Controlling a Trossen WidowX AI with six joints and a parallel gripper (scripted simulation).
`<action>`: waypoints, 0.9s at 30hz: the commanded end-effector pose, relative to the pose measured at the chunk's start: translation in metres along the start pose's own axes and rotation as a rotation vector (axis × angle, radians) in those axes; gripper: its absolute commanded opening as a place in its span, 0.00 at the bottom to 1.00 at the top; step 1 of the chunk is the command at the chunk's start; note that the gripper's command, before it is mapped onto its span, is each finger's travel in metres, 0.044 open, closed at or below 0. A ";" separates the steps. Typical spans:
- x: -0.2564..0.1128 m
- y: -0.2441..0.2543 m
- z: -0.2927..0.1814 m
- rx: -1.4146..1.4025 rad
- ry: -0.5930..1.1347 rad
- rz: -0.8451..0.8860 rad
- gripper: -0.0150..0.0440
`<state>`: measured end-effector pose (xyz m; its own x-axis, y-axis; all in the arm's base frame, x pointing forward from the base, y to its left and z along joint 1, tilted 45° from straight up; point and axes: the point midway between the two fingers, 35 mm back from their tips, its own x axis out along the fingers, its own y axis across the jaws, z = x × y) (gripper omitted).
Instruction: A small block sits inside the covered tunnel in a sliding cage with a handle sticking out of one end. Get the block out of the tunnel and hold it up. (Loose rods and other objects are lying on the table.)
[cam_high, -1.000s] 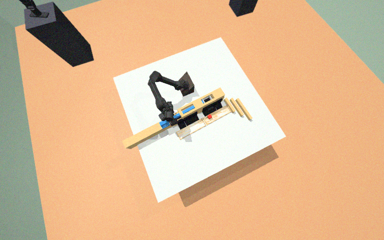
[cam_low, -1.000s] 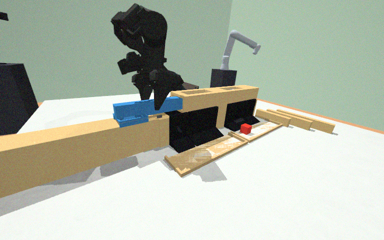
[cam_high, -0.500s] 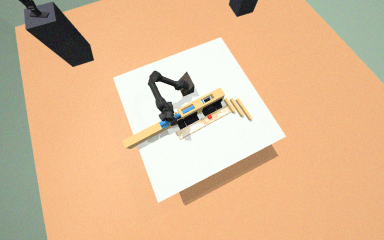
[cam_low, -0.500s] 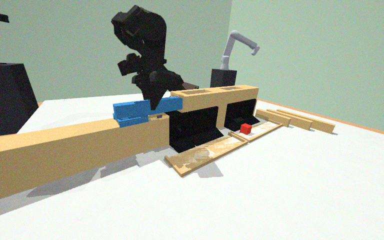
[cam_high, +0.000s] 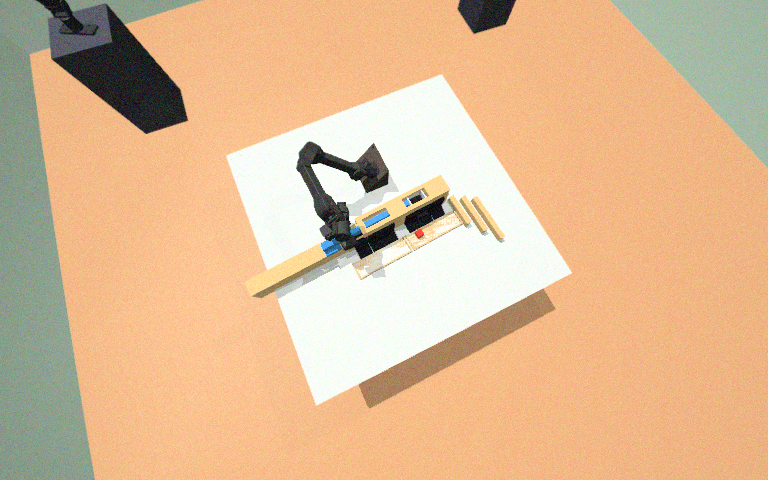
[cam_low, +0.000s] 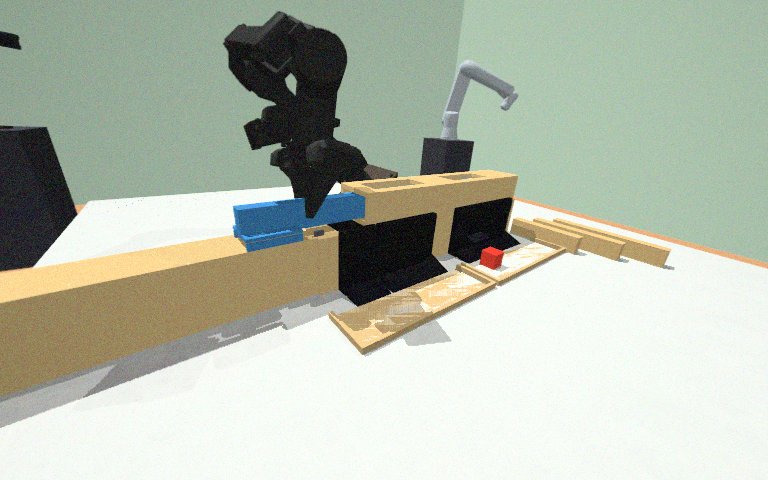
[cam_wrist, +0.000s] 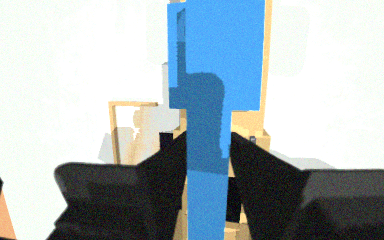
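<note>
Open room above the low tray (cam_high: 385, 264) (cam_low: 362, 349), tunnel wall (cam_high: 403, 213) (cam_low: 444, 232) behind.

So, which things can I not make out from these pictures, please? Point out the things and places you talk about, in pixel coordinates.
- Far end of the blue handle (cam_high: 376, 219) (cam_low: 339, 208) (cam_wrist: 206, 205): in the exterior view, the tunnel's wooden wall (cam_low: 410, 198) hides it.
- Lower part of the black arm's fingers: cut off by the bottom edge in the wrist view.
- Grip on the handle: too small in the top view, the arm (cam_high: 317, 186) covers it.
- Second arm at upper left (cam_high: 62, 14): cut off by the top view's edge.
</note>
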<state>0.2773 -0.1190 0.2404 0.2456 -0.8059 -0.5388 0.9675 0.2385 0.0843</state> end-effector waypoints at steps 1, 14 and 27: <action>0.000 0.001 -0.021 -0.009 0.023 0.004 0.25; -0.004 -0.001 -0.054 -0.013 0.022 0.004 0.25; -0.005 -0.002 -0.026 0.046 -0.057 -0.006 0.30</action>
<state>0.2729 -0.1015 0.2212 0.2421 -0.8368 -0.4911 0.9703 0.2092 0.1217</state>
